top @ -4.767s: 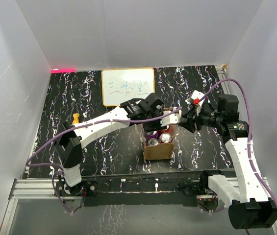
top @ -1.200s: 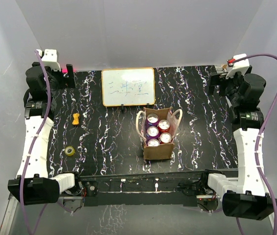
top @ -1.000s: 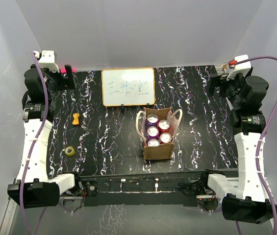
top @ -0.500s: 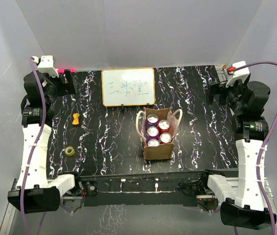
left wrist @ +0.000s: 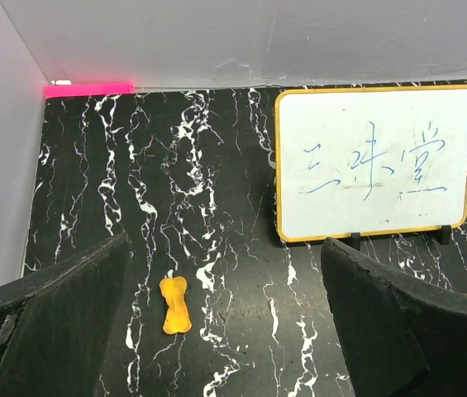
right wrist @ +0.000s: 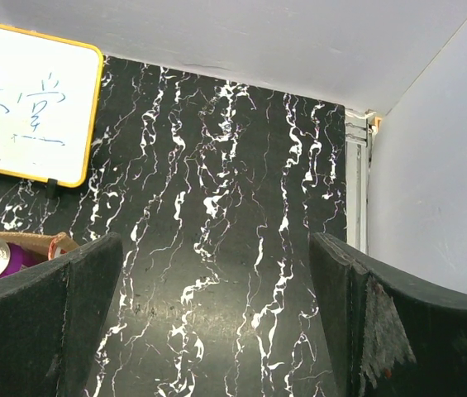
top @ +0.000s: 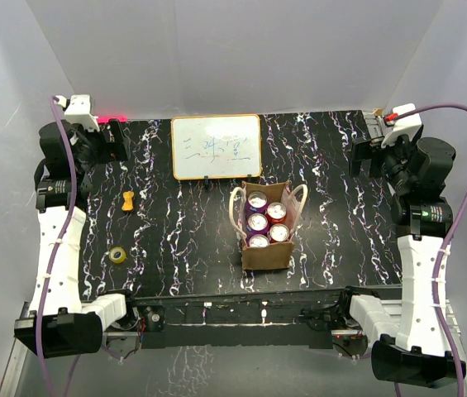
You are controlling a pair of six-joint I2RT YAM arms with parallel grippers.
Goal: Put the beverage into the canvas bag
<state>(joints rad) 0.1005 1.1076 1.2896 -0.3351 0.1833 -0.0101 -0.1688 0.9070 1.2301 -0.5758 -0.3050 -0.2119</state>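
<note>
L gripper (left wrist: pixel 225 318) & R gripper (right wrist: pixel 216 318): both jaws wide apart, nothing held. Canvas bag (top: pixel 266 256) stands upright between them, well apart from each, cans (top: pixel 267 222) packed inside. You're prob. done, so both arms sit clear.

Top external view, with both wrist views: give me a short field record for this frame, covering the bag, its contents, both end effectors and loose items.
canvas bag: upright, top open
cans: five tops visible inside the bag
left end effector: open, empty, at the far-left corner
right end effector: open, empty, at the far-right corner
loose items: whiteboard behind the bag; orange bone-shaped toy and tape roll to its left
</note>
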